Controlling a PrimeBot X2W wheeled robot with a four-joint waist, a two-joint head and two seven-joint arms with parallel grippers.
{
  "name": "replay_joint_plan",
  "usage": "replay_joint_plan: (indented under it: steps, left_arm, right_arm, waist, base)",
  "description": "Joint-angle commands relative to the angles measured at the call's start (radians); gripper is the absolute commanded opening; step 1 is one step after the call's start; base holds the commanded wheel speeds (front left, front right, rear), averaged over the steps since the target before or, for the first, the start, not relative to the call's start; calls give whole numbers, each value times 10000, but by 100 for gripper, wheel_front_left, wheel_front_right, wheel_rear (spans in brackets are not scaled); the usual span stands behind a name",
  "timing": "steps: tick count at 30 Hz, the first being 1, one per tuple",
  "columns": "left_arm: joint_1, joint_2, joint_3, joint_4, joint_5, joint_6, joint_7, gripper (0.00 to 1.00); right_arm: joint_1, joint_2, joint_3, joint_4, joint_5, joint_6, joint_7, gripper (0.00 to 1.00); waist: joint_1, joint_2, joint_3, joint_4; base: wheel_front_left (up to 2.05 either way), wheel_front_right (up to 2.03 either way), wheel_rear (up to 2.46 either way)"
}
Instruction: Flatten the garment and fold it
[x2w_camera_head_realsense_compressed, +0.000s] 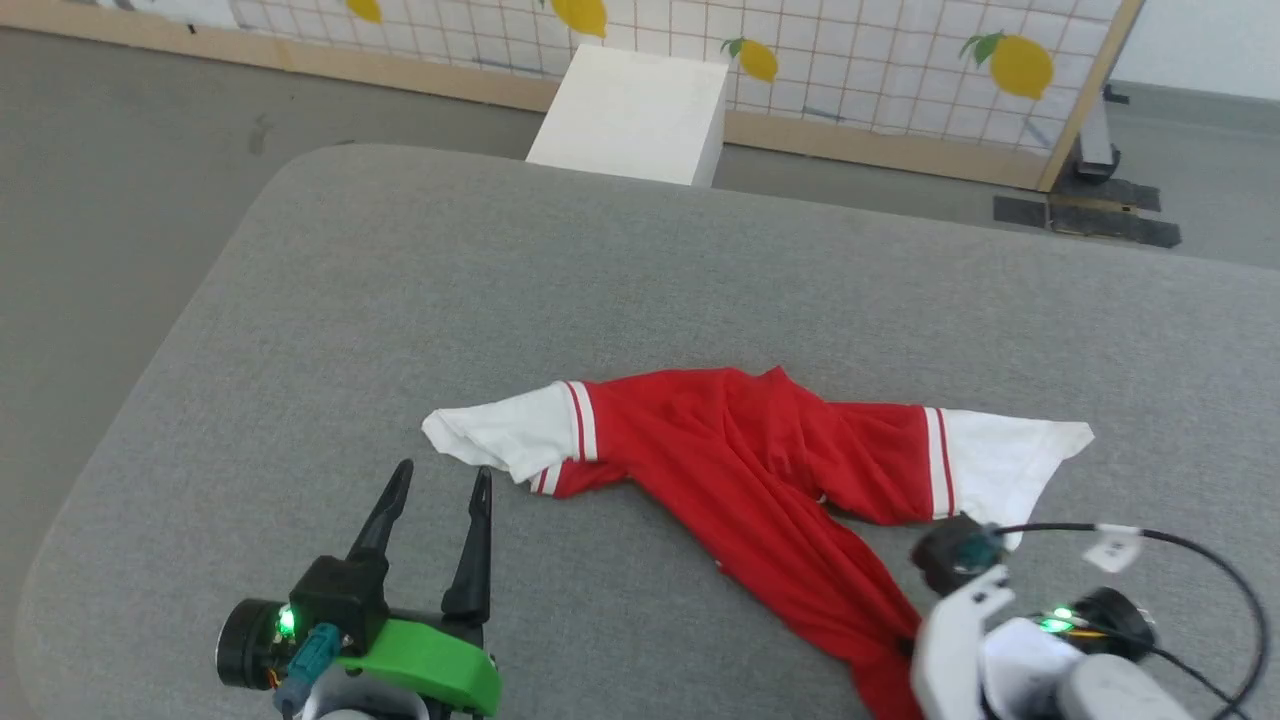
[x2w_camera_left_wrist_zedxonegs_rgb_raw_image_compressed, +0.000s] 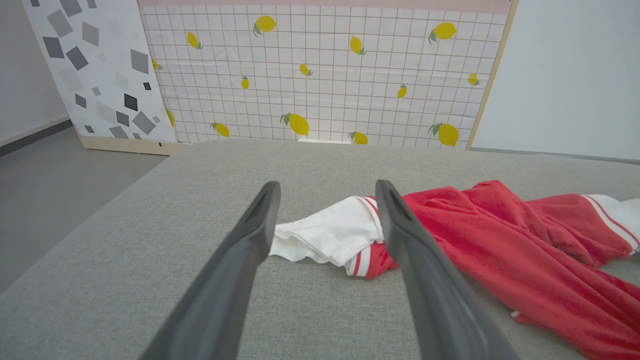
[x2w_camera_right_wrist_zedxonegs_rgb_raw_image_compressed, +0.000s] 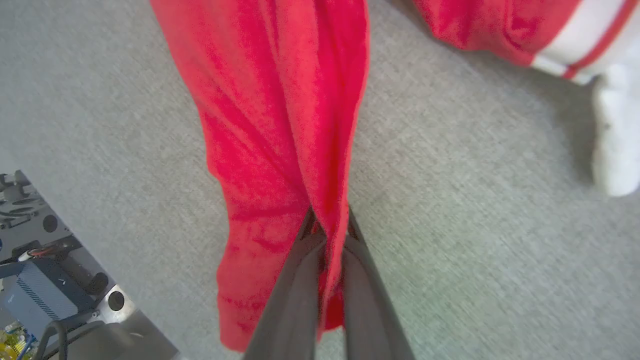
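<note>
The garment (x2w_camera_head_realsense_compressed: 740, 450) lies crumpled on the grey table (x2w_camera_head_realsense_compressed: 640, 280): a red body bunched into a long strip running to the near edge, with white sleeves spread left and right. My left gripper (x2w_camera_head_realsense_compressed: 440, 480) stands open just short of the left white sleeve (x2w_camera_left_wrist_zedxonegs_rgb_raw_image_compressed: 325, 235), touching nothing. In the right wrist view my right gripper (x2w_camera_right_wrist_zedxonegs_rgb_raw_image_compressed: 327, 220) is shut on a fold of the garment (x2w_camera_right_wrist_zedxonegs_rgb_raw_image_compressed: 280, 100) near its lower end. In the head view the right wrist (x2w_camera_head_realsense_compressed: 1000, 640) hides those fingers.
A white box (x2w_camera_head_realsense_compressed: 635, 110) stands on the floor beyond the table's far edge, in front of a lemon-patterned screen (x2w_camera_head_realsense_compressed: 900, 50). The table's rounded left edge drops to grey floor (x2w_camera_head_realsense_compressed: 100, 200). The robot's base (x2w_camera_right_wrist_zedxonegs_rgb_raw_image_compressed: 45, 280) shows beside the table's near edge.
</note>
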Motion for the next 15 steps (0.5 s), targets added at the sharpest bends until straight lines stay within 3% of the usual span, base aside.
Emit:
replay_joint_plan:
  steps: [1, 10, 15]
  left_arm:
    - [221, -110, 92, 60, 115, -91, -35, 100]
    - [682, -393, 648, 281, 273, -398, -35, 100]
    - [744, -647, 788, 404, 412, -598, -36, 100]
  right_arm:
    - [413, -419, -258, -152, 196, -21, 225, 0]
    - [2855, -2248, -2788, -3225, 752, -21, 2307, 0]
    - [4529, -2010, -4122, -4382, 710, -21, 3269, 0]
  waist:
    - [0, 0, -285, -304]
    - [0, 0, -923, -1180]
    - [0, 0, -1034, -1333]
  base:
    - [0, 0, 0]
    - [0, 0, 0]
    - [0, 0, 0]
